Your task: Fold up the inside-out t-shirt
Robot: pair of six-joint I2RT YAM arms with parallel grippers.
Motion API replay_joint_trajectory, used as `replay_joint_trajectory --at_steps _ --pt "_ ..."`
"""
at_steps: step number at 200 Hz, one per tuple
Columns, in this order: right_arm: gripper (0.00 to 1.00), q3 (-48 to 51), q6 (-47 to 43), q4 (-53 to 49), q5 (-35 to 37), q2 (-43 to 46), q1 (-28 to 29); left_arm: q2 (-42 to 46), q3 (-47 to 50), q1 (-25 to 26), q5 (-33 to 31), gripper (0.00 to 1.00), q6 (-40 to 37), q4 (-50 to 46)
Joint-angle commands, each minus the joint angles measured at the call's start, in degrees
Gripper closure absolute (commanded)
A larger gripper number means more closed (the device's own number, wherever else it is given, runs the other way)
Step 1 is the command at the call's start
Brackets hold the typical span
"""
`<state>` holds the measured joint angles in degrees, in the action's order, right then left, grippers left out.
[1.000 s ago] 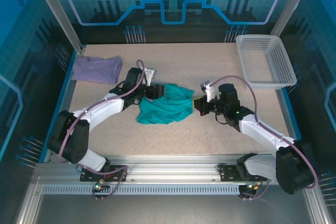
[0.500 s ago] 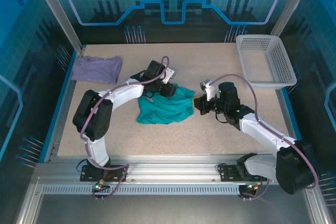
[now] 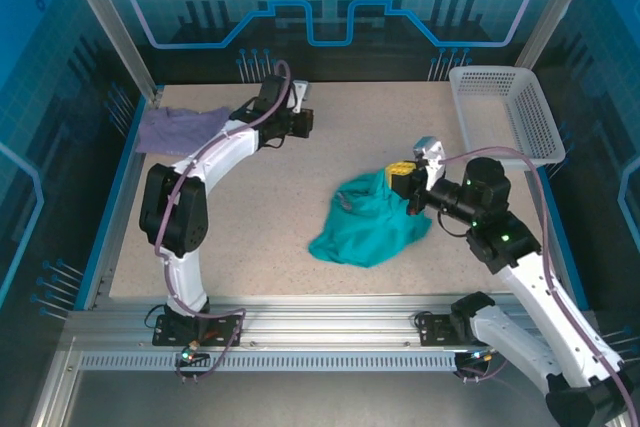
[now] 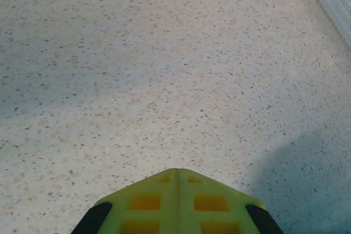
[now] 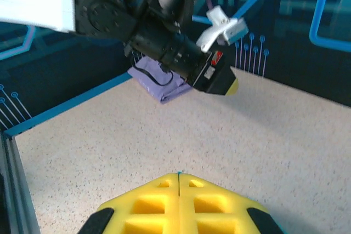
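Right claw (image 3: 398, 177) is clamped shut on the inside-out t-shirt (image 3: 365, 232). From overhead I see the teal cloth drawn up to a peak at its fingertips, and the rest slumps in a crumpled heap on the counter (image 3: 280, 227) just below it and on its near side. On the right wrist camera the yellow fingers meet flat, with only a sliver of teal at the seam, so I read this as a thin pinch of fabric.

Left claw (image 3: 303, 122) is closed too, and empty. Its own camera shows the fingers pressed together over bare speckled counter. It sits well apart from the t-shirt, across the counter from the right claw and close beside the lavender shirt (image 3: 180, 130), which is not my job. The white basket (image 3: 500, 112) stands off beyond the right claw, on its far side.

By my judgement I'm at the very start: the garment is bunched, not spread, and no fold is made yet. Next I need a second hold. That means opening the left claw, bringing it over to the heap under the right claw, and finding a hem or shoulder apart from the pinched spot. Then both claws can pull the cloth flat before any folding. I can't make out the hem or sleeves in this heap, so picking that second point will take care.
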<state>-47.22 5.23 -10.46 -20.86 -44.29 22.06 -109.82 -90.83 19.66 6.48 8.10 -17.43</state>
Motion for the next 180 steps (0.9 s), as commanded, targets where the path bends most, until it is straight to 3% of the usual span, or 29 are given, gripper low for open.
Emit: replay_joint_trajectory --at_steps 1,30,56,72,102,119,144,180 --pt "1.0 -1.07 -2.12 -4.53 1.21 -2.15 -0.59 5.02 3.92 1.67 9.49 0.95 1.15 1.55" --pt "1.0 -4.55 0.82 -6.41 7.24 -7.22 -2.11 9.39 10.0 3.81 6.99 0.76 1.74 1.35" --pt "1.0 -11.73 7.27 -2.9 4.53 -15.36 -2.2 13.47 14.44 3.5 2.98 0.66 6.01 2.41" --pt "1.0 -19.73 8.01 -3.36 0.51 -21.51 1.63 16.23 16.22 2.75 1.44 0.6 7.4 2.54" --pt "1.0 -31.08 -0.07 -7.74 -4.91 -26.8 11.62 23.37 20.45 -2.14 -3.96 0.54 13.09 1.62" --pt "1.0 -29.43 -2.23 -7.05 -11.95 -25.66 12.38 28.82 24.94 -5.6 -6.23 0.51 16.11 2.67" --pt "1.0 -22.12 -6.63 -13.96 -9.89 -23.91 11.4 35.55 31.42 -7.18 -8.82 0.43 16.11 5.21" --pt "1.0 -9.92 -1.08 -19.63 -4.4 -26.59 4.54 37.96 38.16 -6.55 1.44 0.37 15.17 8.97"
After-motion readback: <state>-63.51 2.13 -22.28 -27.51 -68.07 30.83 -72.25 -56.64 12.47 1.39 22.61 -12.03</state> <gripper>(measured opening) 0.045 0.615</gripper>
